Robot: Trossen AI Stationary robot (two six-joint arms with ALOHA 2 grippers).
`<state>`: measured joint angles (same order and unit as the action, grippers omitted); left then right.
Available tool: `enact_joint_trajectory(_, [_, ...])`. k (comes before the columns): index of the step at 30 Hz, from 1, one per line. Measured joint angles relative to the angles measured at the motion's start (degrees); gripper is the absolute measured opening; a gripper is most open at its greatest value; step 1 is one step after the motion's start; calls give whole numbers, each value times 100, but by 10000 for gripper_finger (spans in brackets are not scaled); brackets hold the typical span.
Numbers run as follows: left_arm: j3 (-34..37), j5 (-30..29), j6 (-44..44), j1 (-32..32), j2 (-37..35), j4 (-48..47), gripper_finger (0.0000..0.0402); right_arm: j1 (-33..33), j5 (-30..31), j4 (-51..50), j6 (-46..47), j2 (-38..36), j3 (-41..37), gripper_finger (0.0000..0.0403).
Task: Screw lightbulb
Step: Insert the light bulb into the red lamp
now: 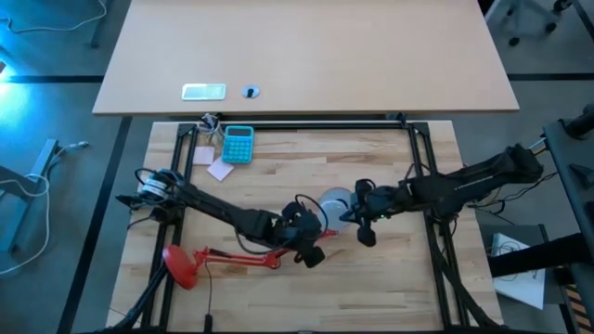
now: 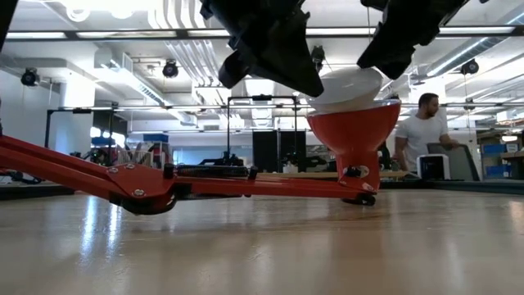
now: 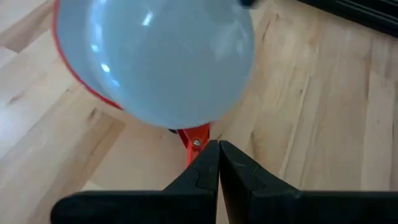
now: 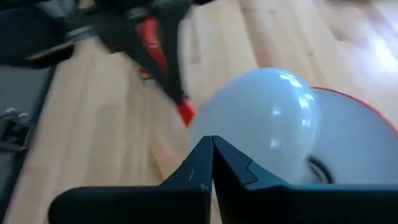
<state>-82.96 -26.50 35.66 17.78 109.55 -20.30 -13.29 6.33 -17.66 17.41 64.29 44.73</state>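
High view: both arms meet near the middle of the wooden table [image 1: 390,269], left arm reaching in from the left, right arm from the right. The lightbulb [image 1: 334,201] sits dome-up in the red lamp shade [image 2: 354,135], which lies with its mouth turned upward; in the low view the white dome [image 2: 348,84] rises just above the shade's rim. The lamp's red arm [image 2: 205,182] stretches flat across the table toward its round base [image 1: 180,266] at the front left. Left gripper [image 1: 311,243] is just beside the shade on the lamp-arm side; its wrist view shows the 2 fingers [image 3: 205,171] pressed together, tips meeting with nothing between them, and the bulb close ahead. Right gripper [image 1: 362,223] is on the opposite side of the bulb; its wrist view likewise shows the 2 fingers [image 4: 202,165] closed tip to tip, empty, pointing at the bulb's dome. Neither gripper holds the bulb. A teal calculator [image 1: 238,145] and a pink note [image 1: 220,169] lie at the table's far left. A person in a white shirt [image 2: 422,131] stands in the room behind.
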Motion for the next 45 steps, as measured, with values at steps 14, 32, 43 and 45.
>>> enact_joint_trajectory(14, [-28, -11, 24, 41, 69, 218, 1, 302, 688, -487, 244, -531, 0, 0])
enact_joint_trajectory(32, [-9, -212, -211, -26, 71, 365, 1, 270, -42, 506, -188, -89, -4, 0])
enact_joint_trajectory(43, [-4, -209, -215, -21, 71, 307, 1, 279, 448, 228, -137, 157, 2, 0])
enact_joint_trajectory(45, [-4, -205, -236, -18, 71, 313, 1, 290, 797, 49, -71, 45, 2, 0])
